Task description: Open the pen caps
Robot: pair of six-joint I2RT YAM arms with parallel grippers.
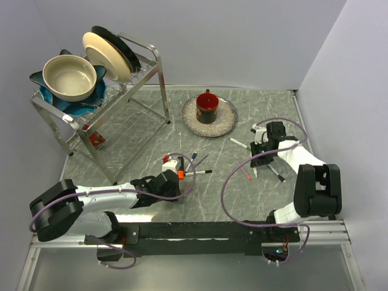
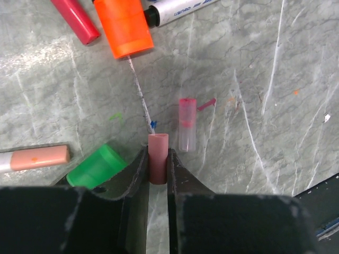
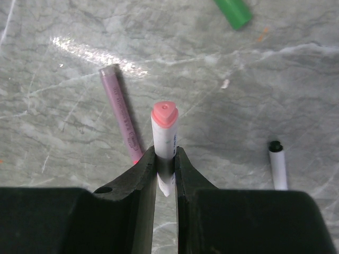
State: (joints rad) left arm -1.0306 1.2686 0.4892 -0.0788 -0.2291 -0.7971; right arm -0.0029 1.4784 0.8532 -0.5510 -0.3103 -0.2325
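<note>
Pink cap (image 2: 158,163), apparently, between left fingers (image 2: 135,179)

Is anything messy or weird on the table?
Yes. Markers lie tipped on their sides, like the ones with the orange cap and green cap, and the table has ink marks, such as a green smudge.

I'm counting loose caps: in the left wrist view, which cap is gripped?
The dull pink cap, pinched in the left gripper. The green cap and orange cap are on markers, and the clear clip cap lies free on the table.
</note>
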